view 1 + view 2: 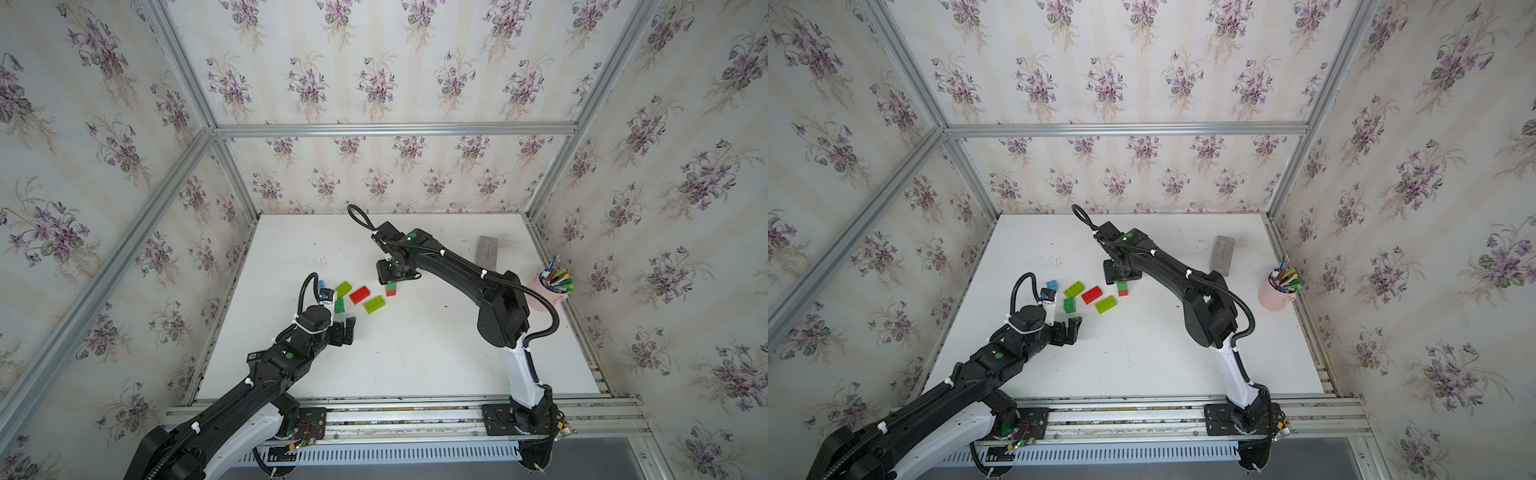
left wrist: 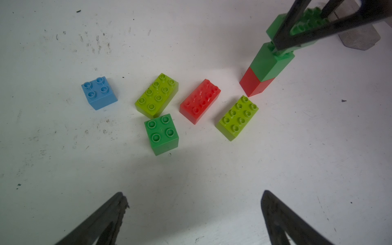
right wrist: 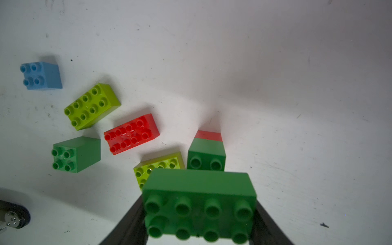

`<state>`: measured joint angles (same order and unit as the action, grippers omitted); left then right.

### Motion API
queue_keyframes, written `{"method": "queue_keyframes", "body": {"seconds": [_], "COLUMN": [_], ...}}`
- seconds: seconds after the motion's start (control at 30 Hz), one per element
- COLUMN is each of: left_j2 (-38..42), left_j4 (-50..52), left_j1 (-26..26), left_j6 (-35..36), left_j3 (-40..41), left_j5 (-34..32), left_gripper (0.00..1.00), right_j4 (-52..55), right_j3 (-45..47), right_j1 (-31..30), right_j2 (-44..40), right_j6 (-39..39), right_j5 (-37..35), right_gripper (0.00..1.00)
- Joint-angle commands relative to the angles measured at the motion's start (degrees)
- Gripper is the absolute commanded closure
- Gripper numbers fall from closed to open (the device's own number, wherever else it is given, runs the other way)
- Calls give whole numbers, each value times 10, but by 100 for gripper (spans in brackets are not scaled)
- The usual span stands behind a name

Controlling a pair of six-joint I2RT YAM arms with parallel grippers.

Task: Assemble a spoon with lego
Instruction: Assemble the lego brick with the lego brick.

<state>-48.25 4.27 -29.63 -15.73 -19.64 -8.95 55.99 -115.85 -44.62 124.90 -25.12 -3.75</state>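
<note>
Nearest, L claw: jaws spread wide, nothing in them; hangs low over bare table, just short of the loose bricks.
Loose lego: small green closest to L claw, touching or nearly touching a lime oblong; red oblong and 2nd lime beside them, small gaps between; blue off to one side, apart.
Stem: green on red stack, upright on the table, studs up. Only this bit of the spoon exists so far; head and tip not built.
R claw: part closed, clamped on the short ends of a dark green oblong, held over or at the stem top.
Step, my read: seat the oblong on the stem as the 1st head row.
How to do well: centre the oblong over the stem so overhang is even both sides; keep it level, studs lined up w/ sockets; press straight down, no twist; let go only once it sits flush. Stack is tall and narrow, so a side push could tip it. L claw is free to steady the base.
Hidden: the joint itself, covered by the claw in the left wrist view and by the brick in the right wrist view; can't tell if touching or still clear. Top views too small to settle it.
Far: grey block and pen cup, well clear of the work.
</note>
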Motion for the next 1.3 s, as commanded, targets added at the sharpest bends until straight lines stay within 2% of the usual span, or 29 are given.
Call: {"method": "queue_keyframes", "body": {"seconds": [0.0,0.57,1.27], "left_j2": [0,6,6], "left_j4": [-9,-8,-11], "left_j1": [0,0,0], "left_j6": [-11,-12,-14], "left_j3": [1,3,7], "left_j5": [-7,-10,-11], "left_gripper": [1,1,1], "right_j4": [44,169,180], "right_j3": [-26,-200,-204], "right_j1": [-1,-1,-1], "right_j2": [6,111,134], "right_j6": [-1,3,1], "right_j5": [-17,-2,1], "right_gripper": [52,53,53]}}
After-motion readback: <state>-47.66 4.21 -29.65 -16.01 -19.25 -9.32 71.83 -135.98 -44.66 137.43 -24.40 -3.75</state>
